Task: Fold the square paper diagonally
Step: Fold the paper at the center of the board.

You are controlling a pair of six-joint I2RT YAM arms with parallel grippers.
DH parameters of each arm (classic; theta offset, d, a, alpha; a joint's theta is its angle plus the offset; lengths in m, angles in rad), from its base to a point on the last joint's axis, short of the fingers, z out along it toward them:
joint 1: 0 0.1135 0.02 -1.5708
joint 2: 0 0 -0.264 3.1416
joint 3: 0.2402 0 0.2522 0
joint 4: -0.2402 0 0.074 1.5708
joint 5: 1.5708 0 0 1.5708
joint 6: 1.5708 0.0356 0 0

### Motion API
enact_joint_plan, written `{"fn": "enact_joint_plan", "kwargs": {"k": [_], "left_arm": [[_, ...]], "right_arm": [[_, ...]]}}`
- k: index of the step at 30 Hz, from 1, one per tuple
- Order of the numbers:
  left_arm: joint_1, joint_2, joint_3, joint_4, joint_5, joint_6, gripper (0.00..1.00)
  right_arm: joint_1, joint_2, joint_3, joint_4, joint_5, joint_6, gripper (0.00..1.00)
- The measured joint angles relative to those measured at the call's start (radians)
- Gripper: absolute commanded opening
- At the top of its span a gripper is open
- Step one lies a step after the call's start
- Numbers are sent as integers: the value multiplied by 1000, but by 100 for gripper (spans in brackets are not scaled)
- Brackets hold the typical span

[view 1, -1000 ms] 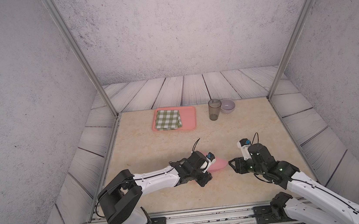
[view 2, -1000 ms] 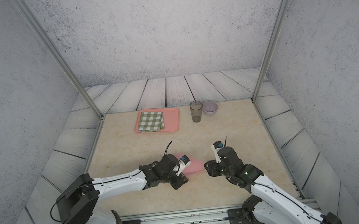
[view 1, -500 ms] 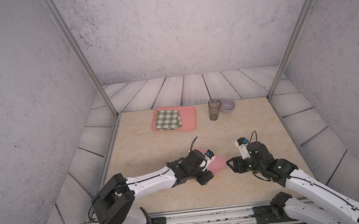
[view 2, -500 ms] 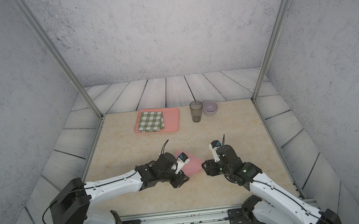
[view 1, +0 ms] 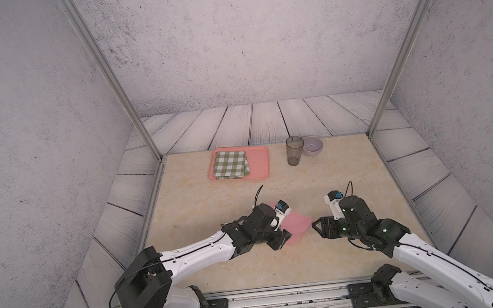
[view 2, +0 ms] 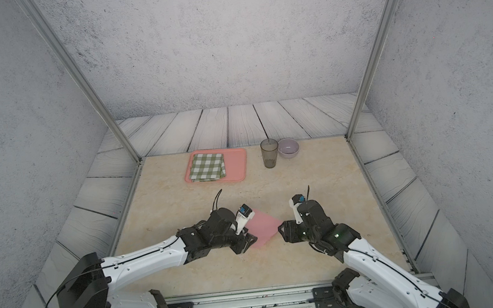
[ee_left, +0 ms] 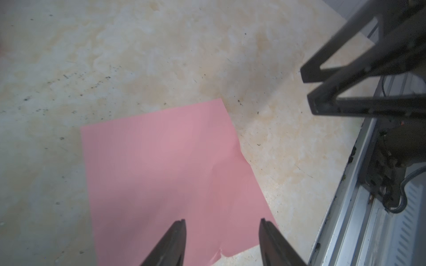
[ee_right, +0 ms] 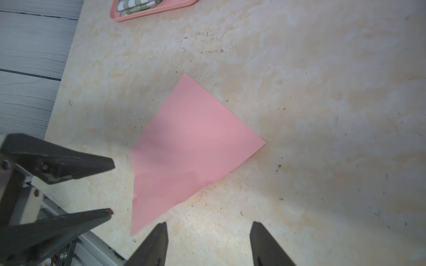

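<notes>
Pink square paper (view 1: 298, 224) partly hidden under left gripper (ee_left: 222, 220), jaws spread over its edge; right gripper (ee_right: 208, 223) spread, just clear.

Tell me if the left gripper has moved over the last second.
Yes, slightly: the left gripper has edged toward the tray at the far side of the table.
</notes>
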Motion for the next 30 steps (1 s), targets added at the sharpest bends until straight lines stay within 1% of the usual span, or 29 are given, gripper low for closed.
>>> {"fn": "enact_joint_plan", "kwargs": {"k": [3, 5, 7, 9, 13, 17, 19, 22, 30], "left_arm": [[64, -22, 5, 2, -5, 6, 61], [109, -25, 16, 2, -1, 19, 63], [146, -24, 30, 2, 2, 31, 65], [172, -16, 49, 2, 7, 42, 65], [233, 86, 132, 2, 52, 64, 63], [297, 227, 208, -1, 122, 77, 58], [318, 288, 230, 0, 153, 84, 56], [330, 355, 241, 1, 186, 90, 56], [341, 410, 241, 4, 222, 79, 55]], "right_arm": [[18, -16, -1, -29, 0, 80, 66], [35, -39, -16, -31, -3, 143, 67], [48, -53, -52, -10, -15, 212, 67], [63, -55, -102, 19, -27, 280, 67], [133, -27, -174, 53, -26, 409, 67], [183, 35, -197, 155, -26, 499, 67], [200, 79, -203, 209, -25, 531, 67], [218, 139, -214, 296, -24, 573, 67], [243, 261, -248, 481, 0, 655, 66]]}}
